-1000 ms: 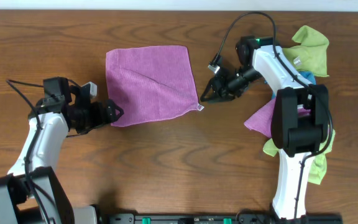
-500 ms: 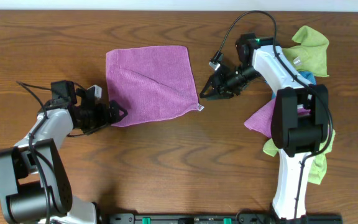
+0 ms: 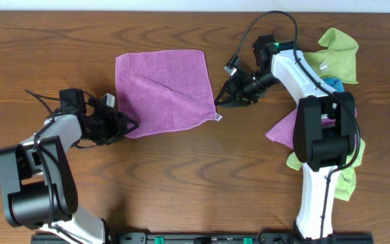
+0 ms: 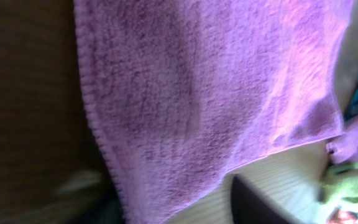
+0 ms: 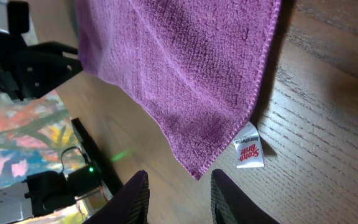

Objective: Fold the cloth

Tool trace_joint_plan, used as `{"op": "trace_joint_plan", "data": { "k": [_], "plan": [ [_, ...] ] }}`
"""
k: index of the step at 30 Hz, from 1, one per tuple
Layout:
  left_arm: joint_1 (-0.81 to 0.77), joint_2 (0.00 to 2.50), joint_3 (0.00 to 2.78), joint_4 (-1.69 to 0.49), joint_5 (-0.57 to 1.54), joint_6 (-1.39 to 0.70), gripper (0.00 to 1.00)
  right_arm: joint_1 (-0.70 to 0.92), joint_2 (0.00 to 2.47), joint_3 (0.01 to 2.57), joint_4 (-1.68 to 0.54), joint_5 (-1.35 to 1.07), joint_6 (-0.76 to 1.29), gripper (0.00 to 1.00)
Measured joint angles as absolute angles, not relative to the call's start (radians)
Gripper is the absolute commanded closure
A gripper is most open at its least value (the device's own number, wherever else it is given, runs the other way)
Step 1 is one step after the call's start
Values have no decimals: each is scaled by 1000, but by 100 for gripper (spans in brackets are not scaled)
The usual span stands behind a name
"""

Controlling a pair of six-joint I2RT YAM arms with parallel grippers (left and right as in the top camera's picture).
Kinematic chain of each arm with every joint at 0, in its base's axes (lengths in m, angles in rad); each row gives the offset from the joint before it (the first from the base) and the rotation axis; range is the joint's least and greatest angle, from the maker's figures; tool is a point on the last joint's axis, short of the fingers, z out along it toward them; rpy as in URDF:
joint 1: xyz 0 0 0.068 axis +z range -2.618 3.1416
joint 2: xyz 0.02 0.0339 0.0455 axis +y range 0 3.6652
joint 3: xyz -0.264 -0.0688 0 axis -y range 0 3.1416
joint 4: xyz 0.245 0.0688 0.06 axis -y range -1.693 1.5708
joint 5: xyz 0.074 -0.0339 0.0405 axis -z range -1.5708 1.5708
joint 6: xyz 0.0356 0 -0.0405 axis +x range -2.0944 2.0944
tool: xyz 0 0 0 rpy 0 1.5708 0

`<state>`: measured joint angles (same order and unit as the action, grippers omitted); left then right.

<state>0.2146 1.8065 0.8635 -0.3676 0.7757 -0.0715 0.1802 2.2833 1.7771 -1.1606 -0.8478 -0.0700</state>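
The cloth (image 3: 164, 88) lies flat on the wooden table, a purple square with a white tag (image 3: 217, 118) at its near right corner. My left gripper (image 3: 133, 125) reaches in from the left at the near left corner. In the blurred left wrist view the cloth (image 4: 216, 81) fills the frame and its corner runs down between the jaws of the left gripper (image 4: 173, 208); bare wood shows between the cloth and one dark finger (image 4: 253, 202). My right gripper (image 5: 182, 205) stands open, with the cloth's tagged corner (image 5: 197, 171) and tag (image 5: 248, 152) just ahead of the fingertips, untouched.
A heap of cloths lies at the right around the right arm's base: lime-green (image 3: 337, 54), blue (image 3: 334, 85), a bunched purple one (image 3: 286, 129) and more lime-green (image 3: 347, 179). A black cable (image 3: 249, 41) loops above the right arm.
My left arm has slid right until its fingers reach the cloth's near left corner, and its jaws have narrowed. The right gripper has edged slightly left and up.
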Motion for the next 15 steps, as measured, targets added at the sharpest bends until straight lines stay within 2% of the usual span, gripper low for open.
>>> {"op": "trace_joint_plan", "data": {
  "k": [1,2,7,15],
  "plan": [
    [215,1813,860,-370,773,-75,90,180,2283,1777,-1162,-848,-68,67],
    [215,1818,859,-373,768,-75,94,180,2283,1777,-1164,-849,-66,66],
    [215,1826,855,-378,752,-75,95,180,2283,1777,-1190,-825,-10,56],
    [215,1826,855,-378,752,-75,94,201,2283,1777,-1184,-809,182,62]
  ]
}}
